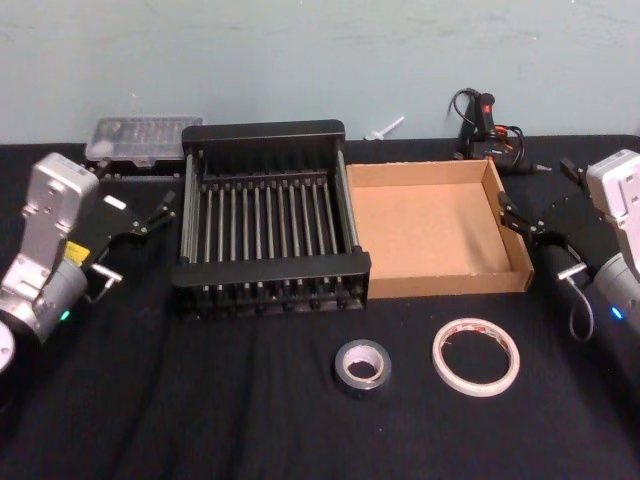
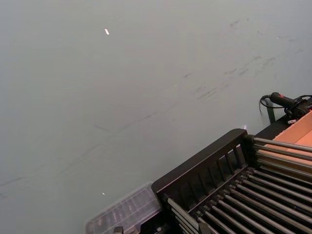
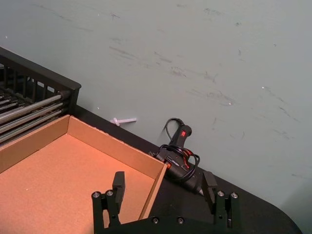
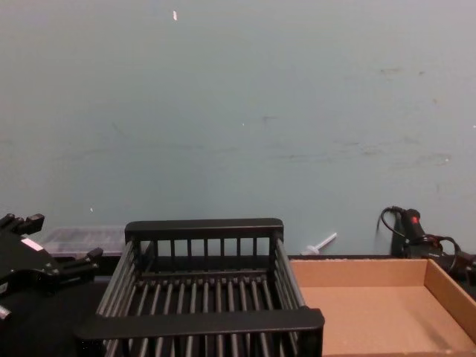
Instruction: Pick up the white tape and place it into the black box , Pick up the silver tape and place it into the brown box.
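The white tape (image 1: 476,356) lies flat on the black cloth at the front right. The smaller silver tape (image 1: 361,366) lies just to its left. Behind them the black box (image 1: 270,272) and the brown box (image 1: 435,282) stand side by side, touching; neither has anything in it. The left gripper (image 1: 135,245) hovers open to the left of the black box (image 4: 204,321). At the brown box's right wall the right gripper (image 1: 540,243) is open too. In the right wrist view its fingers (image 3: 118,184) straddle the corner of the brown box (image 3: 73,180).
A clear plastic parts case (image 1: 143,138) sits to the left of the black box at the back left. A black glue gun (image 1: 487,122) with a coiled cord lies behind the brown box by the wall. A small white plastic piece (image 1: 385,128) rests between them.
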You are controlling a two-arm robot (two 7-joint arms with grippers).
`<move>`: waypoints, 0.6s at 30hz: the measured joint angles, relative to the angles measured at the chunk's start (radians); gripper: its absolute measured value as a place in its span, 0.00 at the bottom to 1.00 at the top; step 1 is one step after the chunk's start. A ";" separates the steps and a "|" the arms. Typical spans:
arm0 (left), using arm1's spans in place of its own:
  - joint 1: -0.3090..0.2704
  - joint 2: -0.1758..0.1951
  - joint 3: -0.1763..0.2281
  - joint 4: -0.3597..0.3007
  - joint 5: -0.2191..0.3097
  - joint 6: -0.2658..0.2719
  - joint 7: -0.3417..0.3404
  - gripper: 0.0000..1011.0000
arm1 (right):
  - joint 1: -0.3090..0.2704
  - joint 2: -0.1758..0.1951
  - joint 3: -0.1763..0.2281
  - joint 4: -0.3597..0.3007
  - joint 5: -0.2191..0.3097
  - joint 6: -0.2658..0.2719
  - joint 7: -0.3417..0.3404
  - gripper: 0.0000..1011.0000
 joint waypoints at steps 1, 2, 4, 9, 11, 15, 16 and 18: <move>0.000 0.000 0.000 0.000 0.000 0.000 0.000 0.99 | 0.000 0.000 0.000 0.000 0.000 0.000 0.000 0.99; 0.000 0.000 0.000 0.000 0.000 0.000 0.000 0.99 | 0.000 0.000 0.000 0.000 0.000 0.000 0.000 0.99; 0.000 0.000 0.000 0.000 0.000 0.000 0.000 0.99 | 0.000 0.000 0.000 0.000 0.000 0.000 0.000 0.99; 0.000 0.000 0.000 0.000 0.000 0.000 0.000 0.99 | 0.000 0.000 0.000 0.000 0.000 0.000 0.000 0.99; 0.000 0.000 0.000 0.000 0.000 0.000 0.000 0.99 | 0.000 0.000 0.000 0.000 0.000 0.000 0.000 0.99; 0.000 0.000 0.000 0.000 0.000 0.000 0.000 0.99 | 0.000 0.000 0.000 0.000 0.000 0.000 0.000 0.99; 0.000 0.000 0.000 0.000 0.000 0.000 0.000 0.99 | 0.000 0.000 0.000 0.000 0.000 0.000 0.000 0.99; 0.000 0.000 0.000 0.000 0.000 0.000 0.000 0.99 | 0.000 0.000 0.000 0.000 0.000 0.000 0.000 0.99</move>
